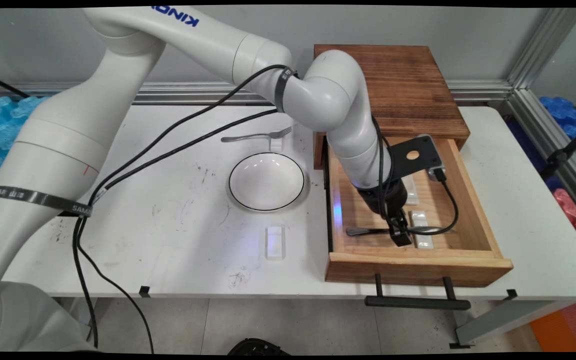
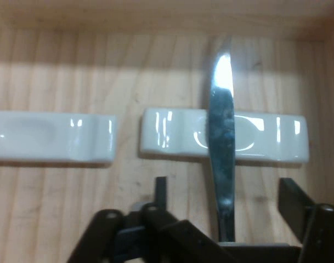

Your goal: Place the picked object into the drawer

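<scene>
The gripper (image 2: 221, 192) is lowered into the open drawer (image 1: 418, 260); its parted fingers straddle the knife (image 2: 221, 137), which is not yet clamped.

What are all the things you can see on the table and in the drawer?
Wooden drawer box: one, brown, on the table's far right side, its drawer pulled open.
Metal knife: one, silver, in the open drawer, lying across a white rest.
White ceramic cutlery rests in the drawer: two, end to end.
Round white bowl with a black rim: one, mid-table, left of the drawer.
Metal fork: one, silver, behind the bowl, its tines on a small white rest.
White rest on the table: one, in front of the bowl.
White table: one.
Black cables: hanging from the arm.
Black hand: one, open, down in the drawer, one finger on either side of the knife's handle.
</scene>
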Motion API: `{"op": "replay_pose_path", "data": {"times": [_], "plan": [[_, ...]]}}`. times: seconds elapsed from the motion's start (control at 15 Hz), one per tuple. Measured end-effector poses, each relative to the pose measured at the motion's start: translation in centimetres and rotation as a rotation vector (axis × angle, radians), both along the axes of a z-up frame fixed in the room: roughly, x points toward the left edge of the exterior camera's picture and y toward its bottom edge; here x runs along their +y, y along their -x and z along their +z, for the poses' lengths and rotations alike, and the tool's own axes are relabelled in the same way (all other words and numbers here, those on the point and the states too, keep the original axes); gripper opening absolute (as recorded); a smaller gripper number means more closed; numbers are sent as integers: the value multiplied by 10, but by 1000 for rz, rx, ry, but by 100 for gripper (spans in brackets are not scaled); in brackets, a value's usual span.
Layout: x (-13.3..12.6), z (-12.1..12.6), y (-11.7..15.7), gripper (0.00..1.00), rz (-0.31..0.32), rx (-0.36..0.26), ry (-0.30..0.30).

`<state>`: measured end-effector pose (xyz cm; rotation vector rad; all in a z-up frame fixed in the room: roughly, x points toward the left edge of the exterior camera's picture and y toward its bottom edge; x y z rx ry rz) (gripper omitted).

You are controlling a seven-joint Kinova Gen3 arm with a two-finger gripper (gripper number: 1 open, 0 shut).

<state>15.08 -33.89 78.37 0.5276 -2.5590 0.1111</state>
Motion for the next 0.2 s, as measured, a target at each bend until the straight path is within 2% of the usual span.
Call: {"op": "replay_pose_path", "data": {"times": [0.2], "plan": [[-1,4,0,100,5,5,13]]}}
